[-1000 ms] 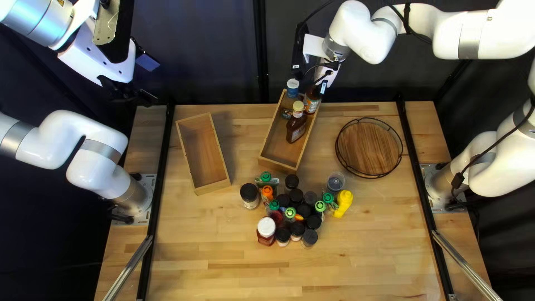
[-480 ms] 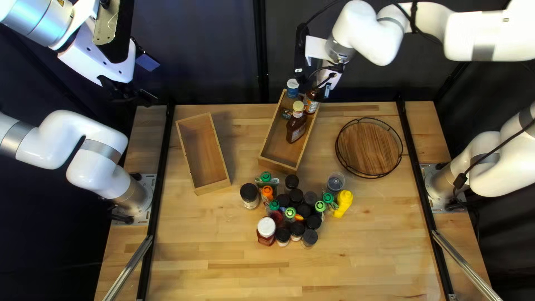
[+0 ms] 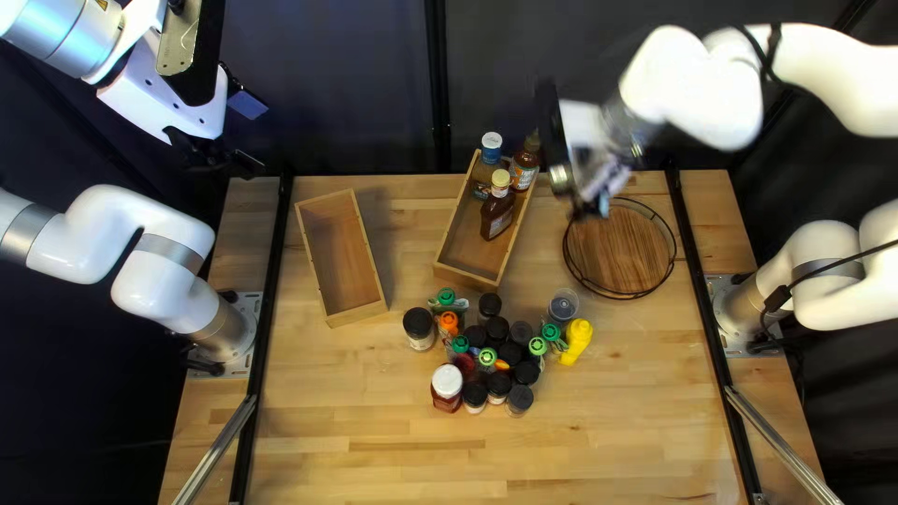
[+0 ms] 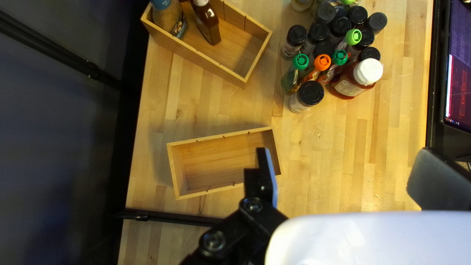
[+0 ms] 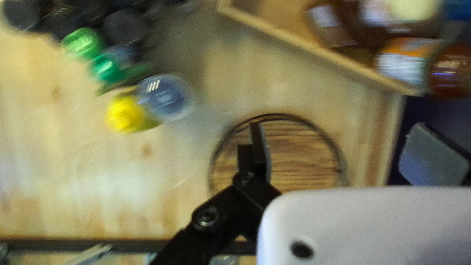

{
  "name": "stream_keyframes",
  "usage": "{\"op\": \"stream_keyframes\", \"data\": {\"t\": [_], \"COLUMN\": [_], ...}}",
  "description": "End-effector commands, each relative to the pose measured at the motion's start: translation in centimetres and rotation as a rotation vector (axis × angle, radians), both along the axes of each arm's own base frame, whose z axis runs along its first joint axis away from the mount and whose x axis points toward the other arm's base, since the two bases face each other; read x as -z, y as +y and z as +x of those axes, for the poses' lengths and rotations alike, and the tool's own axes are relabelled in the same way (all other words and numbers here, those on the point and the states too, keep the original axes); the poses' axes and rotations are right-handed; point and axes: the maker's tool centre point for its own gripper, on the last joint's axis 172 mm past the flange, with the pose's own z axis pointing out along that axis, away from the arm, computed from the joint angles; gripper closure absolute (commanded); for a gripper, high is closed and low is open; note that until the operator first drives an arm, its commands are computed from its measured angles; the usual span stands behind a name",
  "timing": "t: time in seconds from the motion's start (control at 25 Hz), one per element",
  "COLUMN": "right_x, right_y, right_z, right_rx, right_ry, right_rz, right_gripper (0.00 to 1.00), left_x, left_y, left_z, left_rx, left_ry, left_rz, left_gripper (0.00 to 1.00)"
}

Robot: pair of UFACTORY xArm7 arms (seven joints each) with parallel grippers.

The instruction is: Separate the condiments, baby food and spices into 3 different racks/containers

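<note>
Hold left fingers [image 4: 267, 172] open at upper left of the top left view, probably leaving room for the other arm. Hold right fingers [image 5: 259, 152] open too, gripping nothing, near the round rack [image 3: 622, 248] at upper right. See three bottles [image 3: 497, 219] in the long box [image 3: 466, 277] at upper centre, probably grouped as condiments; keep the empty box [image 3: 357, 315] and round rack for other kinds. Find crowded jars [image 3: 497, 328] at centre, yellow bottle [image 3: 576, 341] to their right, likely awaiting sorting. Notice pale striped wood across the bench [image 3: 327, 449], dark curtain [image 3: 355, 93] behind.
</note>
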Motion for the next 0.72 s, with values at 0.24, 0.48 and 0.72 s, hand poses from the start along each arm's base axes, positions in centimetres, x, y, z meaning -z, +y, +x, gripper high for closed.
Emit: {"op": "stream_keyframes", "data": {"t": [0.24,0.48,0.72], "right_x": [5.2,9.0,12.1], "right_y": [11.0,11.6,11.5], "right_z": [-3.3,-3.4,-3.0], "right_rx": [-0.136,0.132,0.319], "right_ry": [0.056,0.005,-0.024], "right_rz": [-0.126,-0.025,0.083], "right_gripper": [0.00,0.00,0.00], "left_x": [0.0,0.0,0.0], "left_y": [0.0,0.0,0.0], "left_z": [0.0,0.0,0.0], "left_rx": [0.000,0.000,0.000], "left_ry": [0.000,0.000,0.000], "left_rz": [0.000,0.000,0.000], "left_gripper": [0.00,0.00,0.00]}}
